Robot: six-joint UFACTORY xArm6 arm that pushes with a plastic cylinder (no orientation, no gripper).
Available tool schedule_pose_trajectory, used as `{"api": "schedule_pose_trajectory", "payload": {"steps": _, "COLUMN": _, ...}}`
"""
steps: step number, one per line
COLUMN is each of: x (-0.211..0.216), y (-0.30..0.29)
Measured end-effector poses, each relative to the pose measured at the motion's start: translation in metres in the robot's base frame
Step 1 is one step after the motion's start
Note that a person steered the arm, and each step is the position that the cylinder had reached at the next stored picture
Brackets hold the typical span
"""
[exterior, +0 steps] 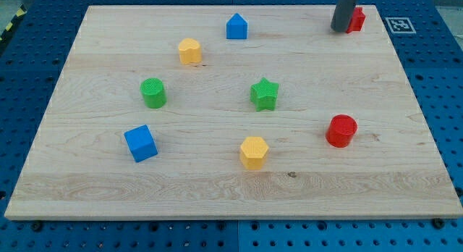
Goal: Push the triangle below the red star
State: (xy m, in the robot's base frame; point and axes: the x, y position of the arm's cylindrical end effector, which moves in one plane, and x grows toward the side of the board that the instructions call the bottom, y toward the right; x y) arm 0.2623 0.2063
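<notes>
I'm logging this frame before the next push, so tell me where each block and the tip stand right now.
my tip: at the board's top right, against the red block's left side.
red block: top right corner, partly hidden by the rod; shape unclear.
blue triangular block: top centre, free.
yellow block: upper left, free.
green cylinder: left, upright.
green star: centre, free.
blue cube: lower left, turned askew.
yellow hexagon: lower centre, free.
red cylinder: right, upright.

A pale wooden board (405, 165) carries eight blocks: near its far edge a blue triangular block (236, 26), a yellow block (189, 51) and, at the far right corner, a red block (356, 19) half hidden by the rod. Mid-board stand a green cylinder (153, 93) and a green star (265, 94). Nearer the front edge sit a blue cube (140, 143), a yellow hexagon (254, 151) and a red cylinder (341, 130).
</notes>
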Motion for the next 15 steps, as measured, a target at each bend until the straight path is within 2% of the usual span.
{"api": "schedule_pose_trajectory", "payload": {"steps": 1, "x": 0.003, "y": -0.034}}
{"api": "schedule_pose_trajectory", "payload": {"steps": 2, "x": -0.005, "y": -0.100}}
{"api": "schedule_pose_trajectory", "payload": {"steps": 3, "x": -0.050, "y": -0.141}}
{"api": "schedule_pose_trajectory", "payload": {"steps": 4, "x": -0.054, "y": -0.214}}
{"api": "schedule_pose_trajectory", "payload": {"steps": 5, "x": -0.021, "y": -0.244}}
{"api": "schedule_pose_trajectory", "payload": {"steps": 6, "x": -0.005, "y": -0.244}}
{"api": "schedule_pose_trajectory", "payload": {"steps": 8, "x": 0.000, "y": -0.229}}
{"api": "schedule_pose_trajectory", "payload": {"steps": 13, "x": 0.039, "y": -0.017}}
{"api": "schedule_pose_trajectory", "payload": {"steps": 15, "x": 0.045, "y": -0.008}}
